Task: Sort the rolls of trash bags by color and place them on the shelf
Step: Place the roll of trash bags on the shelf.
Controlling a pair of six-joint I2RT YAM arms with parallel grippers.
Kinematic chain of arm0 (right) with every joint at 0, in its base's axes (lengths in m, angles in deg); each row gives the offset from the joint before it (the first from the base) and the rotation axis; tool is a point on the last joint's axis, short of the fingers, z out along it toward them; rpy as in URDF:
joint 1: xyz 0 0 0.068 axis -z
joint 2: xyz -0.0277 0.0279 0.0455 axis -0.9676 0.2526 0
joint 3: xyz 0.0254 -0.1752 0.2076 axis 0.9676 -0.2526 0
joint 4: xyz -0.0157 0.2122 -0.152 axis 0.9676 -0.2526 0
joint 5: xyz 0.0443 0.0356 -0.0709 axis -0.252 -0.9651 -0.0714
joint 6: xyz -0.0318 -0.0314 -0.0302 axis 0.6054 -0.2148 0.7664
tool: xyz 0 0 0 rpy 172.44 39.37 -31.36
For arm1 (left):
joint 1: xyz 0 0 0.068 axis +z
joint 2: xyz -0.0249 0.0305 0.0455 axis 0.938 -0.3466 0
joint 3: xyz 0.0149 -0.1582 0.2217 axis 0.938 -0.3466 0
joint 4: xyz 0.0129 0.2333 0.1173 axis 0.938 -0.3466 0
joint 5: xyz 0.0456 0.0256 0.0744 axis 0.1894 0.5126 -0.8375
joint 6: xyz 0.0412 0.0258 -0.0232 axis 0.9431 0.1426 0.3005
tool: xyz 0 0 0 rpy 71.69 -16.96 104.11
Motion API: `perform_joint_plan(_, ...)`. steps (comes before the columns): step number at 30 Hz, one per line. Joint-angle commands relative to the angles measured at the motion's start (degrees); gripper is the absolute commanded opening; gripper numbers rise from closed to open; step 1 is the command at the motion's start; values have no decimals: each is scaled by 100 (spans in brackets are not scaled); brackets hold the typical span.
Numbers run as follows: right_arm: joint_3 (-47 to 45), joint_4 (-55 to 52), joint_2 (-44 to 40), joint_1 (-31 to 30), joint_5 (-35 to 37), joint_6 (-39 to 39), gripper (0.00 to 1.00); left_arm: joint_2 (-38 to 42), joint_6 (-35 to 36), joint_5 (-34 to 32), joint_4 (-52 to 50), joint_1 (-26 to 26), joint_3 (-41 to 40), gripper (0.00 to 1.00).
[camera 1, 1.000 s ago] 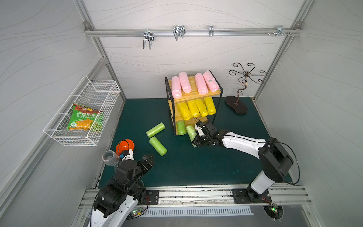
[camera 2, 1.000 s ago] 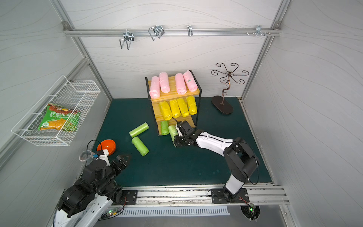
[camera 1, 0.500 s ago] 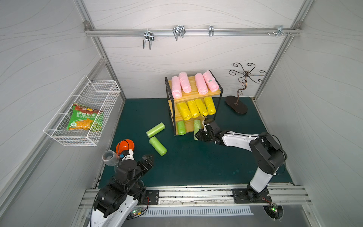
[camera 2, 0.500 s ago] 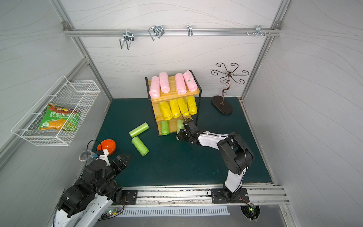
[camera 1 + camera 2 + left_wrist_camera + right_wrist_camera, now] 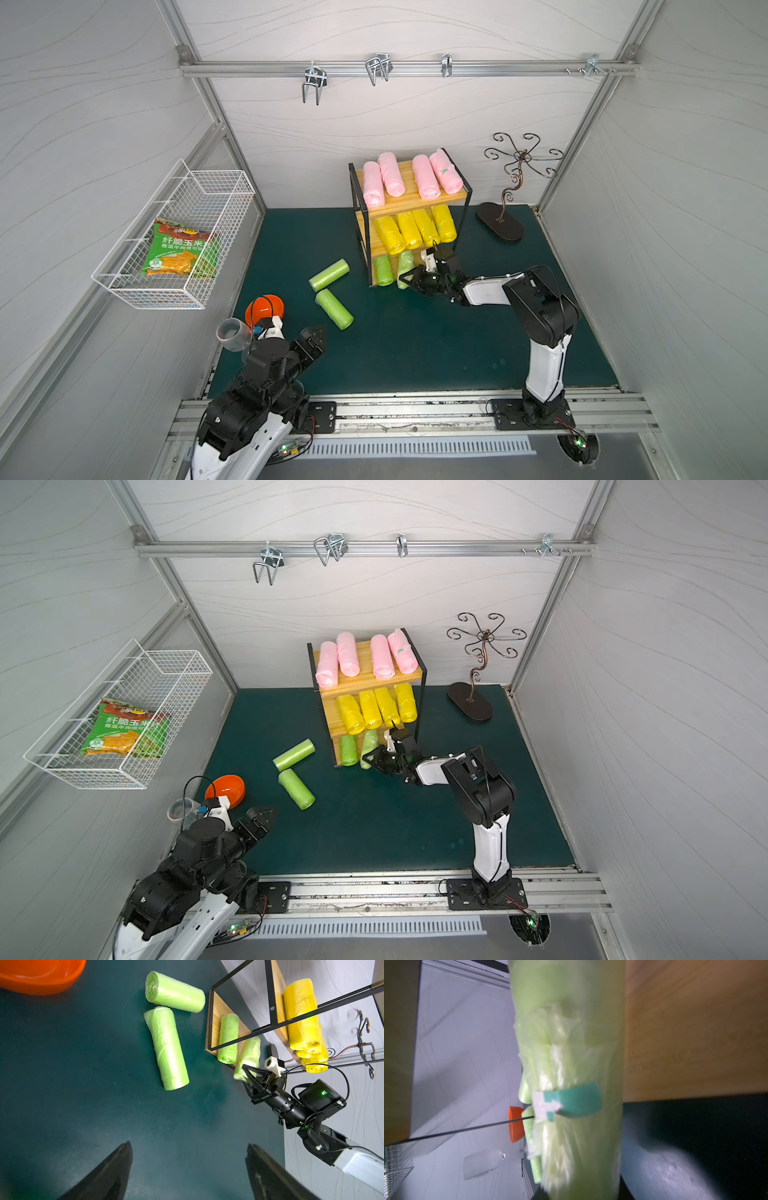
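The shelf stands at the back of the green mat. Pink rolls lie on its top tier and yellow rolls on the middle one. One light green roll lies on the bottom board. My right gripper is shut on the near end of another green roll with a teal label. That roll is tilted beside the first, with its far end over the bottom board. Two more green rolls lie on the mat left of the shelf. My left gripper is open and empty near the front left.
A white wire basket on the left wall holds a snack bag. An orange bowl and a clear cup sit by the left arm. A dark metal hook stand is right of the shelf.
My right gripper has moved the green roll it was already holding a little further in over the bottom tier, beside the green roll there. The left arm has not moved.
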Motion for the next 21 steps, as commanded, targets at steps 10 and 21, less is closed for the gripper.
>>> perform_joint_plan(10, 662, 999, 796, 201, -1120, -815, 0, 15, 33, -37, 234, -27, 100, 91)
perform_joint_plan(21, 1053, 472, 946, 413, -1352, -608, 6, 8, 33, -35, 241, -27, 100, 91)
